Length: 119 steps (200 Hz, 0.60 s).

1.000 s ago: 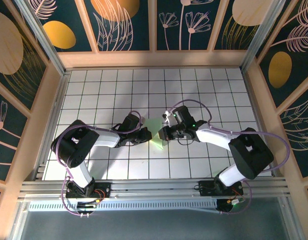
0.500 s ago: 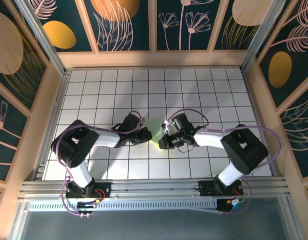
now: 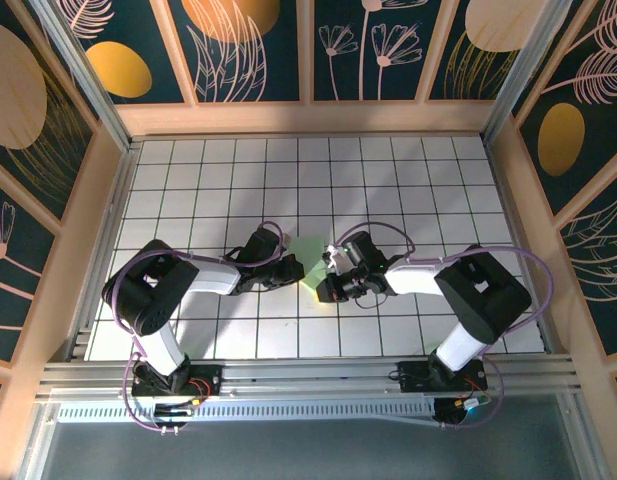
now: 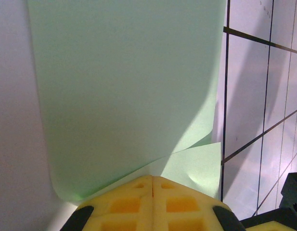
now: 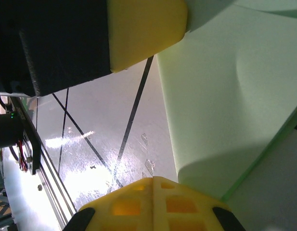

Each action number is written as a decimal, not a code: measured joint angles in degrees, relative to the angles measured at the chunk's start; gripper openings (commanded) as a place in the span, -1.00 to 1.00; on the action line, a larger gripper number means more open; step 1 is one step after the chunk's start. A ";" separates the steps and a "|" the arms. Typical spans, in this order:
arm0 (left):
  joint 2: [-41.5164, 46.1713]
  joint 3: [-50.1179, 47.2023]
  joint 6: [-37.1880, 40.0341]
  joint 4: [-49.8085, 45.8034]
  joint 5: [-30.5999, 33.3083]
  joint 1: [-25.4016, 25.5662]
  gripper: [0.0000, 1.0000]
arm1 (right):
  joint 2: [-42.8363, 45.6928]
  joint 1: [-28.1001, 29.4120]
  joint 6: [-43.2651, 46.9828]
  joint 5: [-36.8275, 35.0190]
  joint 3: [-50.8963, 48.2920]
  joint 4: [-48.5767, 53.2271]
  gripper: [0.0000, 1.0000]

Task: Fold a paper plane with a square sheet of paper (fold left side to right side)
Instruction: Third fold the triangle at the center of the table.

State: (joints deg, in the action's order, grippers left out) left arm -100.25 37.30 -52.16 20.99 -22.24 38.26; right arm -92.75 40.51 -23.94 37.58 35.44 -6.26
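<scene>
The square sheet of paper (image 3: 310, 250) lies pale green between my two grippers, bent over itself with a soft, rounded fold. In the left wrist view its upper layer (image 4: 129, 86) spreads wide above a lower corner (image 4: 201, 166). My left gripper (image 4: 152, 179) is shut, its yellow tips touching the paper with nothing between them; from above it (image 3: 294, 270) sits at the sheet's left edge. My right gripper (image 5: 153, 180) is shut too, its tip on the tile just beside the paper's edge (image 5: 220, 106). From above it (image 3: 327, 288) sits at the sheet's near right corner.
The white grid table (image 3: 388, 180) stretches around the sheet, walled by wooden frames (image 3: 308, 118). The left gripper's yellow finger (image 5: 143, 29) looms close at the top of the right wrist view. Metal rails (image 3: 308, 375) run along the near edge.
The right arm has swung its elbow leftward and its gripper has slid slightly nearer along the paper's right side. The left arm has held still.
</scene>
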 measured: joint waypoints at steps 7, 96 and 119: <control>0.00 0.00 0.00 0.00 0.00 0.00 -1.00 | -0.13 0.11 -0.04 0.00 0.00 0.02 -0.94; -0.02 0.17 0.00 -0.26 0.07 0.00 -1.00 | -1.55 0.63 -0.02 -0.61 0.00 0.04 -0.94; -0.02 0.20 0.00 -0.33 0.11 0.00 -1.00 | -1.81 0.87 -0.02 -0.90 0.00 0.07 -0.95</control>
State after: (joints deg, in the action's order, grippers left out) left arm -100.27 37.50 -52.16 20.67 -22.13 38.26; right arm -94.56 41.39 -23.97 36.69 35.44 -6.20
